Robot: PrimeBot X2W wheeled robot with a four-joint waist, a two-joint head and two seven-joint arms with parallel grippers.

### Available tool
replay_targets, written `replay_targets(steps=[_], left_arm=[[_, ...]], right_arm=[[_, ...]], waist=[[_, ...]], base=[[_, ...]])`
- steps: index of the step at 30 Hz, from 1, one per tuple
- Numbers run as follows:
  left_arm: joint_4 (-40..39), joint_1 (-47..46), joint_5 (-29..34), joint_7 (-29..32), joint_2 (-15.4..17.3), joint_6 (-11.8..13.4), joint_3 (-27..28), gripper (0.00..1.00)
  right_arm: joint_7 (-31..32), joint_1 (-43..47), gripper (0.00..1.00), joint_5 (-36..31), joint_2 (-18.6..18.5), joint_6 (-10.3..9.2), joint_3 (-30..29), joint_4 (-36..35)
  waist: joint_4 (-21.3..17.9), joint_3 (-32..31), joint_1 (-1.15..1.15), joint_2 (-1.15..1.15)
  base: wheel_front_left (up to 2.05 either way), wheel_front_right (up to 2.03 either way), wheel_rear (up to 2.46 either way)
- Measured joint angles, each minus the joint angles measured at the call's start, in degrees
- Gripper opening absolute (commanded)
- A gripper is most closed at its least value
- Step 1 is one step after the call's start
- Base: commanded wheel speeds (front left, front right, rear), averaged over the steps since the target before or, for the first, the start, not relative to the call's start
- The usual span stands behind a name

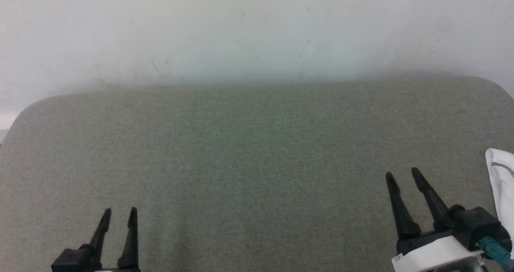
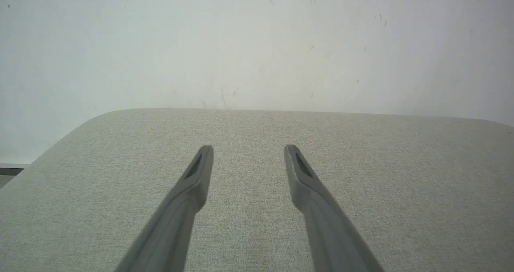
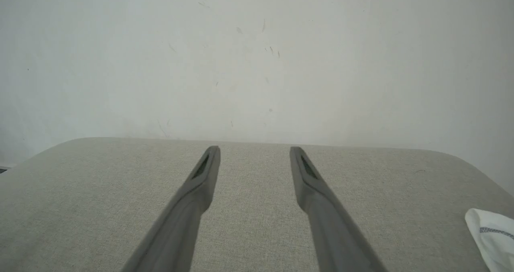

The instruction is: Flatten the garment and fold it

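- Grey-green woven cloth covers the table [image 1: 257, 143], a broad padded top with rounded far corners, set against a scuffed white wall [image 1: 257, 31].
- Down at the near left of the head view is the left gripper [image 1: 119, 211], both dark fingers pointing away across the cloth, jaws spread wide and nothing between them.
- Over to the left wrist view: its two fingers reach out over plain fabric with a broad gap, tips well apart.
- On the near right, the right gripper [image 1: 401, 172] sits further forward, fingers angled a touch to the left. Its jaws are fully parted too and grip nothing.
- And there's the garment [image 1: 502, 183]: white, thin, bunched at the right edge of the head view and cut off by the frame. A dark grey zigzag seam runs across its upper fold.
- It lies on the table just to the right of the right gripper's wrist. Whether the two touch, I cannot tell.
- In the right wrist view the same white corner shows at lower right, well clear of the fingertips, stitching visible.
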Motion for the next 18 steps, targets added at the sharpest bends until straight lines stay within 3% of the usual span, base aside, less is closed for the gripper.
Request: replay_targets(steps=[18], left_arm=[[-0.15, -0.21, 0.57, 1.58, -0.41, 0.53, -0.65, 0.0]], right_arm=[[0.98, -0.05, 0.0, -0.64, 0.11, 0.0, -0.19, 0.08]], waist=[[0.11, 0.07, 0.0, 0.0]], base=[[0.0, 0.0, 0.0]])
